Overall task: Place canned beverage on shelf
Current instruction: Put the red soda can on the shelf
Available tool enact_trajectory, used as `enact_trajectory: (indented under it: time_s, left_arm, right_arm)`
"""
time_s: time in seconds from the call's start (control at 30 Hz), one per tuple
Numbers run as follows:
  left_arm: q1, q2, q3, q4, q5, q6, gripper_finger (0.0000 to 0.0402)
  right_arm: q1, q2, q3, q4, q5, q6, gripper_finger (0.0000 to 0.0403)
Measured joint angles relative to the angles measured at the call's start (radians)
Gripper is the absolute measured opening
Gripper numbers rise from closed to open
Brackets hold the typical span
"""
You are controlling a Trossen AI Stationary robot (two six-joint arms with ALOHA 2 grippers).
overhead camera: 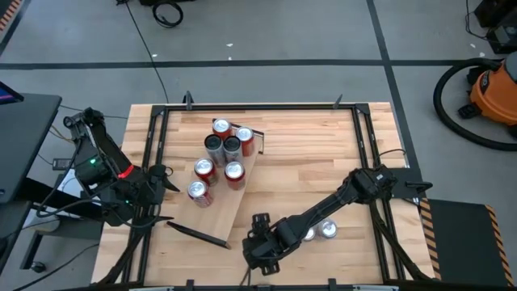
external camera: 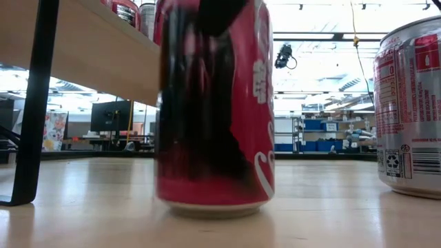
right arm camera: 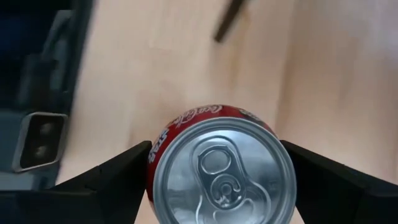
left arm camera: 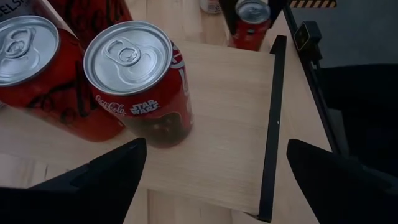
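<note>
**Right claw around red can at near worktop edge**

Right claw (right arm camera: 214, 180) grips an upright red Coca-Cola can (right arm camera: 217, 165) standing on the worktop (overhead camera: 323, 170), a finger (right arm camera: 106, 180) against each side. Two more cans (overhead camera: 319, 232) stand just right of it. Shelf (overhead camera: 222, 202) lies left of centre carrying seven cans (overhead camera: 220, 162). Left claw (left arm camera: 211, 180) hangs open just left of the shelf's near end.

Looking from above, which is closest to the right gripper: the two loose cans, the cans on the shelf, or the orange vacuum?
From the right gripper:
1. Two loose cans, just beside its arm.
2. Shelf cans, toward the left arm.
3. Orange vacuum, off the table.
</note>
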Motion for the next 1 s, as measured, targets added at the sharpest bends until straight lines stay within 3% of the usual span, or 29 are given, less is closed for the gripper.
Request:
enact_trajectory:
  time_s: [0.23, 0.63, 1.0]
  left_arm:
    - [0.000, 0.000, 0.000, -0.003, 0.000, -0.008, 0.0400]
    - [0.000, 0.000, 0.000, -0.010, 0.000, -0.012, 0.0400]
    - [0.000, 0.000, 0.000, -0.011, 0.000, -0.011, 0.0400]
  right_arm:
    - [-0.032, -0.001, 0.000, -0.075, 0.077, 0.200, 0.0348]
    - [-0.114, -0.001, -0.003, -0.101, 0.077, 0.500, 0.0348]
    - [-0.123, -0.010, 0.053, -0.176, 0.071, 0.454, 0.0348]
